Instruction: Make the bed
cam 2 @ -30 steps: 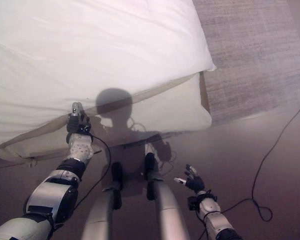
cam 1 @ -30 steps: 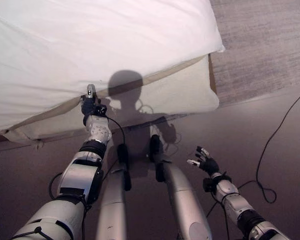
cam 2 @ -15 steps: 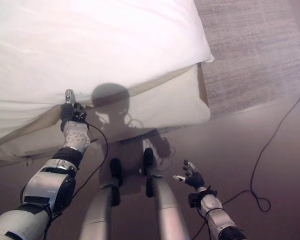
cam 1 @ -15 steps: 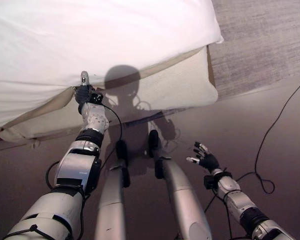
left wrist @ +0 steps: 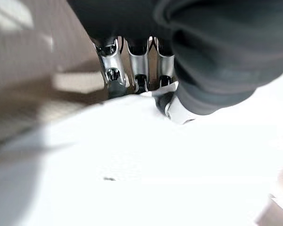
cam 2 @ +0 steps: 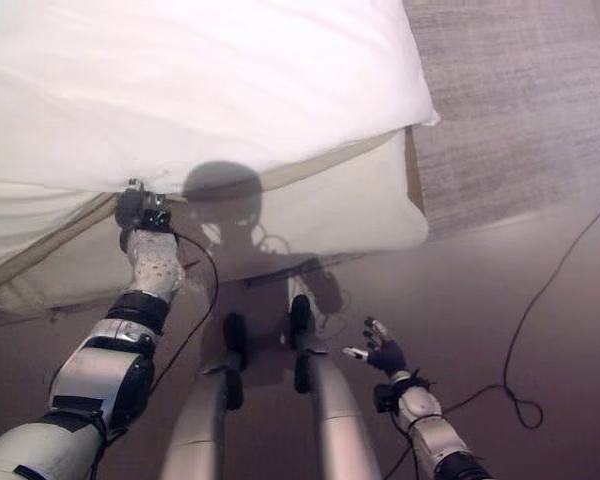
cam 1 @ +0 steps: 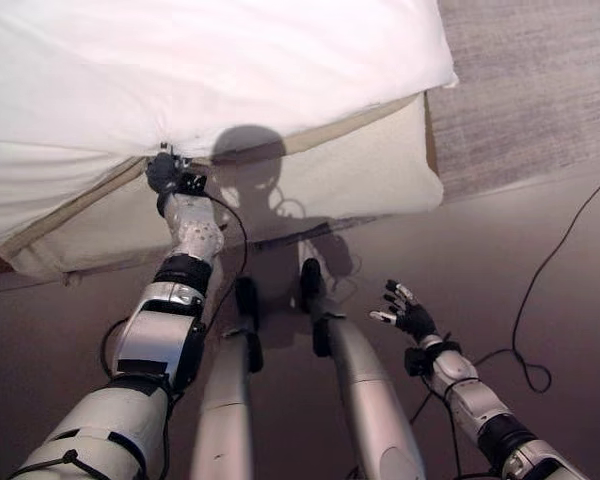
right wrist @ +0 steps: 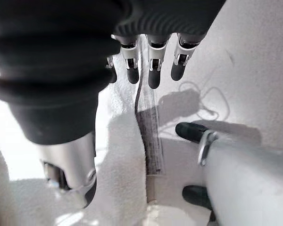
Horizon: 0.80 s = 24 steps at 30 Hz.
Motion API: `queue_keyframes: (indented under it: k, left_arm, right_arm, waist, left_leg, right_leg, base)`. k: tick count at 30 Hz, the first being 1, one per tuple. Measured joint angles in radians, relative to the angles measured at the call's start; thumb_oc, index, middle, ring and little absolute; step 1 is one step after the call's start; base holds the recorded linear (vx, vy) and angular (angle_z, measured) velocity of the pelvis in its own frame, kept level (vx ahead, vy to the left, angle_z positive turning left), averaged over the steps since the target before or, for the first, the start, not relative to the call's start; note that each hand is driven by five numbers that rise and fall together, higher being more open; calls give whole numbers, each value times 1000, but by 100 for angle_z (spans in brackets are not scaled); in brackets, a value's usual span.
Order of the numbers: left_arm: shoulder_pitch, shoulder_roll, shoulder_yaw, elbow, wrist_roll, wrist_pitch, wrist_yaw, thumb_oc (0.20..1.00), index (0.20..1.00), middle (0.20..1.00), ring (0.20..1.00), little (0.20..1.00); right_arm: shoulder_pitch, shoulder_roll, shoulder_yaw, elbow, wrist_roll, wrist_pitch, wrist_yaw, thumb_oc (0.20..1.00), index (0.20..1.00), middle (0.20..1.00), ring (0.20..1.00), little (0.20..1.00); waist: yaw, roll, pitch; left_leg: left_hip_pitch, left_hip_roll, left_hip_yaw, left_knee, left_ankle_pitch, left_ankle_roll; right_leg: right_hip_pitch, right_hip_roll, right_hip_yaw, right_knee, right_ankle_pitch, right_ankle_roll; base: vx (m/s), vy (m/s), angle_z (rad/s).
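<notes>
Left hand [cam 1: 166, 172] sat at the bed's near edge, fingers curled onto the white duvet [cam 1: 210, 60] hem above the mattress [cam 1: 360, 180]. Right hand [cam 1: 408, 316] hung spread, empty, over floor. Risk: thin pinch slipping if pulled hard.

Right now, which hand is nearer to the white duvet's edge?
Left. The left hand is at the hanging edge of the white duvet, fingers curled into the fabric. The right hand hangs open over the floor, well clear of the bed.
</notes>
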State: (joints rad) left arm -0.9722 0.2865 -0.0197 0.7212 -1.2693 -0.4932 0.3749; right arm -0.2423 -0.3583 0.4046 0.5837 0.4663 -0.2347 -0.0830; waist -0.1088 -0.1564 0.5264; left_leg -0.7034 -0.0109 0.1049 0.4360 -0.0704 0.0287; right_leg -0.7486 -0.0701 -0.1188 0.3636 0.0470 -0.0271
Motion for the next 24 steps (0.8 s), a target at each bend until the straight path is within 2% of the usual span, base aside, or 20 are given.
queue_keyframes:
  k: [1,4,5,7,8,13,15,17,21,24]
  left_arm:
    - [44,-16,0,-91,3,-20,-1,200,200,200,200,200]
    - [84,-54,-8,-159,3,-45,0,200,200,200,200,200]
    - [90,-71,-16,-171,2,-49,1,200,200,200,200,200]
    - [161,-75,-44,-292,6,-66,-1,200,200,200,200,200]
    - [168,-98,-47,-300,11,-70,-1,200,200,200,200,200]
    - [234,-145,-98,-413,23,-87,-16,200,200,200,200,200]
    - [265,-149,-134,-462,22,-86,-26,200,200,200,200,200]
    - [288,-140,-160,-487,22,-83,-40,200,200,200,200,200]
    - [322,-108,-193,-516,22,-74,-57,200,200,200,200,200]
    - [364,-100,-192,-580,24,-70,-71,200,200,200,200,200]
  right_arm:
    - [-1,6,-1,-30,12,-1,-12,1000,1000,1000,1000,1000]
    - [-19,25,-5,-80,38,-23,-25,1000,1000,1000,1000,1000]
    - [-43,42,1,-89,46,-28,-29,1000,1000,1000,1000,1000]
    - [-77,61,9,-88,78,-31,-36,1000,1000,1000,1000,1000]
    - [-120,91,23,-73,87,-37,-41,1000,1000,1000,1000,1000]
    - [-259,201,41,42,190,-53,-69,1000,1000,1000,1000,1000]
    - [-296,249,59,72,285,-59,-67,1000,1000,1000,1000,1000]
    - [-319,273,65,85,378,-60,-63,1000,1000,1000,1000,1000]
    - [-342,285,65,87,530,-66,-55,1000,1000,1000,1000,1000]
    - [-367,297,38,88,691,-78,-47,1000,1000,1000,1000,1000]
  waist:
    - [-5,0,0]
    - [5,0,0]
    - [24,1,0]
    - [16,2,1]
    - [39,5,3]
    - [76,8,5]
    - [98,9,6]
    - [99,15,9]
    - [128,25,13]
    - [138,48,17]
  left_leg:
    - [14,-3,1,-8,2,2]
    - [31,-6,0,-13,2,3]
    - [32,-7,-2,-13,3,4]
    - [36,-10,-1,-19,6,7]
    - [41,-12,-4,-23,7,8]
    - [63,-16,-5,-39,13,9]
    - [66,-19,-14,-40,15,9]
    - [69,-24,-31,-41,15,8]
    - [80,-33,-45,-45,18,10]
    - [83,-44,-61,-51,25,10]
  right_leg:
    - [10,-3,1,-2,-2,3]
    - [26,-6,1,-2,-4,6]
    - [30,-7,-1,-1,-5,6]
    - [29,-11,-1,-1,-4,5]
    - [34,-14,-5,0,-4,5]
    - [54,-22,-16,-5,-6,4]
    - [62,-26,-30,-6,-7,4]
    - [70,-29,-33,-2,-13,7]
    - [85,-37,-37,2,-23,14]
    - [88,-50,-56,14,-35,13]
  base:
    - [0,0,0]
    - [3,2,1]
    - [0,0,0]
    - [14,12,5]
    - [14,9,4]
    - [4,4,6]
    - [17,0,15]
    - [9,-7,20]
    - [28,-6,13]
    - [40,2,19]
